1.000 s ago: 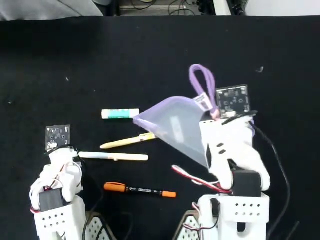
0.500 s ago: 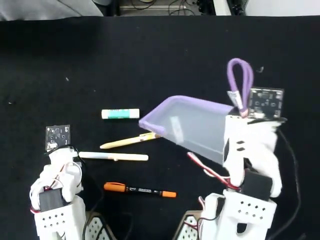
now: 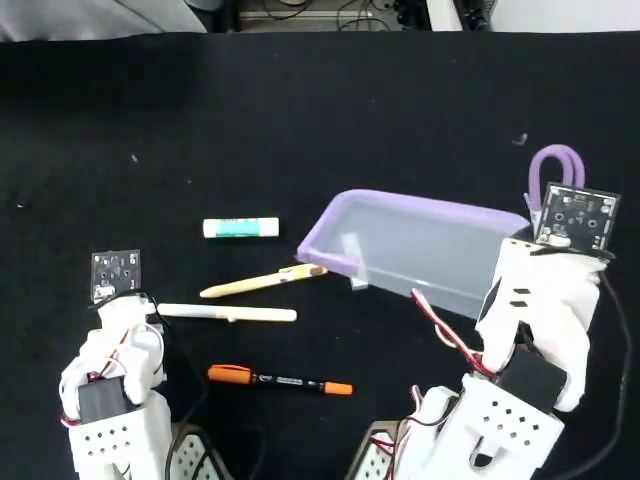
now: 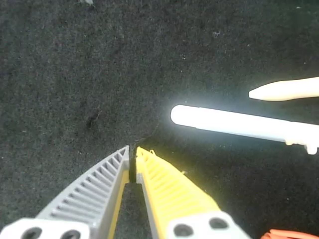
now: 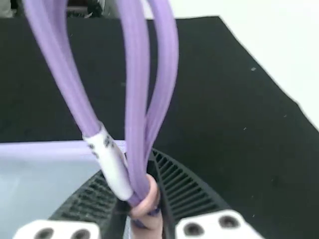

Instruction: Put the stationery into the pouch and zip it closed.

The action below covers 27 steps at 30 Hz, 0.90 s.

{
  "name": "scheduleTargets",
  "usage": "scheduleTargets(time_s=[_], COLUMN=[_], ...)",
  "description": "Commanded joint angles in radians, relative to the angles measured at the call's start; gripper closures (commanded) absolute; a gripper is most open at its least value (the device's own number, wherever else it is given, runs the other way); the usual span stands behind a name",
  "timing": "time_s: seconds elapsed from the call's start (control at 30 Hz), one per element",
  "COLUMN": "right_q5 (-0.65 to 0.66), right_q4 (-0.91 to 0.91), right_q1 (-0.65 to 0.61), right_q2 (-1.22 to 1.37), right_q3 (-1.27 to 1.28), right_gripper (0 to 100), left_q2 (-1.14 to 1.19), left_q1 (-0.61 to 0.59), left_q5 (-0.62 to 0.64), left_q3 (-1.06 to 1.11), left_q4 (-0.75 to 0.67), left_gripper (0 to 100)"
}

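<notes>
High view, looking down on a black table (image 3: 300, 120). My right gripper (image 5: 142, 204) sits at the right of the frame, its fingers closed tight on the base of the purple loop (image 5: 134, 99) at the pouch's end. The pouch (image 3: 420, 250) is translucent with a purple rim. It lies just right of centre, stretching from my right gripper toward the middle of the frame. I cannot tell from here whether its zip is open.

My left gripper (image 4: 132, 154) rests at the lower left of the frame with its fingers pressed together and nothing between them. The blunt end of the white pen (image 4: 239, 124) lies just beside its tips.

All four pieces of stationery lie on the table, left of the pouch and outside it:
- A teal-and-white tube (image 3: 240, 227) is uppermost.
- A cream pen (image 3: 262, 281) lies below it, its far end touching or nearly touching the pouch's near corner.
- The white pen comes next.
- An orange-capped marker (image 3: 280, 380) is lowest, near the bottom edge.

My judgement is that the task is at its start. I am swinging the pouch to the right by its loop, and nothing is packed yet. The next move calls for my left fingers to open and close on the white pen. The pouch mouth must be open and facing that way, and my right fingers must keep the loop firm so the pouch does not slide.
</notes>
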Motion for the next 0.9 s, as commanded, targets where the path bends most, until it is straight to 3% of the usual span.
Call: scheduleTargets(time_s=[0.0,0.2,0.3,0.53,0.77,0.87], right_q5=[0.009,-0.005,-0.043,-0.046,-0.051,-0.117], right_q4=[0.068,0.069,0.038,0.015,0.054,0.021], right_q1=[-0.124,-0.448,-0.528,-0.546,-0.542,-0.493], right_q2=[-0.019,-0.018,-0.013,-0.015,-0.01,0.002], right_q3=[-0.002,-0.013,-0.012,-0.062,-0.275,-0.329], right_gripper=[98.6,98.7,98.7,98.7,98.7,98.7], left_q2=[-0.006,-0.006,-0.006,-0.006,-0.006,-0.006], left_q1=[0.016,0.016,0.016,0.016,0.016,0.016], left_q5=[-0.005,-0.005,-0.005,-0.005,-0.005,-0.005], left_q3=[0.024,0.024,0.024,0.024,0.024,0.024], left_q4=[0.006,0.006,0.006,0.006,0.006,0.006], left_gripper=[97,97,97,97,97,97])
